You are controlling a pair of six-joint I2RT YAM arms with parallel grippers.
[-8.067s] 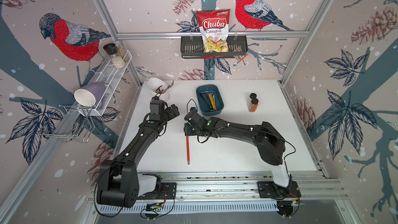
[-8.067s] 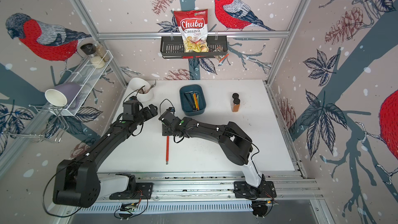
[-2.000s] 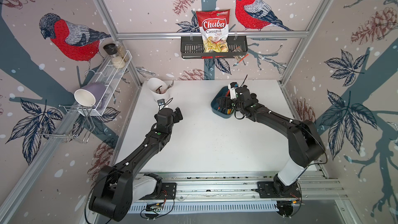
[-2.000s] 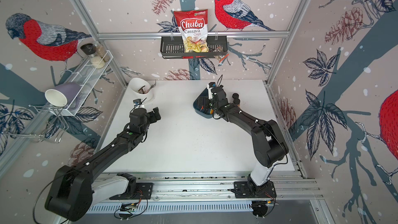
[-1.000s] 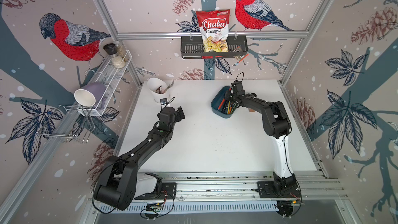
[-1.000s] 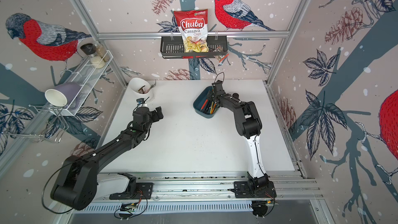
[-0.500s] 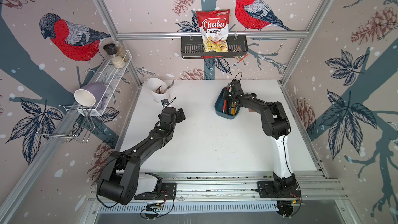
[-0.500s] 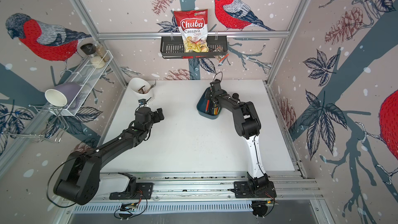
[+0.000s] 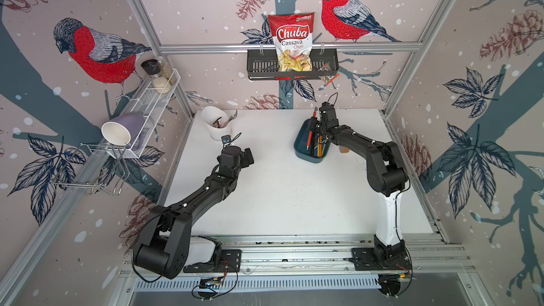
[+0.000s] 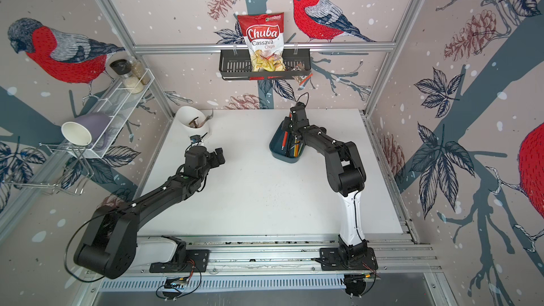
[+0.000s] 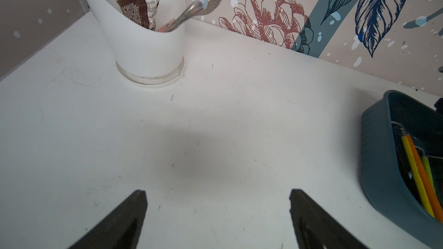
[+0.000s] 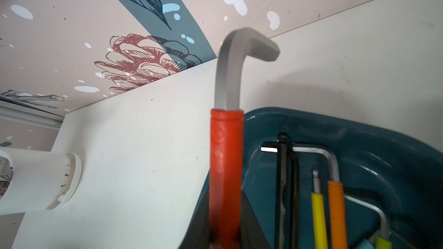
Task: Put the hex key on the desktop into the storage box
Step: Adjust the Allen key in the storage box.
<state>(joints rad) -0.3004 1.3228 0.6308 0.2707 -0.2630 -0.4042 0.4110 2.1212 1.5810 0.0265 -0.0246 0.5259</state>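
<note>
Hex key (image 12: pixel 225 164), red plastic sleeve on a grey steel L-shaft, is pinched by the sleeve in right gripper (image 12: pixel 226 214), bent end poking past the fingertips. It hangs over dark teal rounded plastic storage box (image 9: pixel 298 150), which holds yellow and orange sleeved keys (image 12: pixel 336 211). Left gripper (image 11: pixel 217 195) is spread wide and empty over white table (image 11: pixel 215 116), near white utensil cup (image 11: pixel 148 51).

At the far left corner of your white counter (image 9: pixel 294 195) stands a white utensil cup (image 9: pixel 216 126), with a metal fork (image 9: pixel 233 115) and a brown packet (image 11: pixel 140 8) sticking out of it. On the far wall you have a black slotted basket (image 9: pixel 262 67) holding a red Chuba cassava chips bag (image 9: pixel 291 39) upright. Along the left wall runs a white wire shelf (image 9: pixel 153 104): jars (image 9: pixel 151 67) at its far end, a lilac mug (image 9: pixel 123 132) on its side at the near end.
</note>
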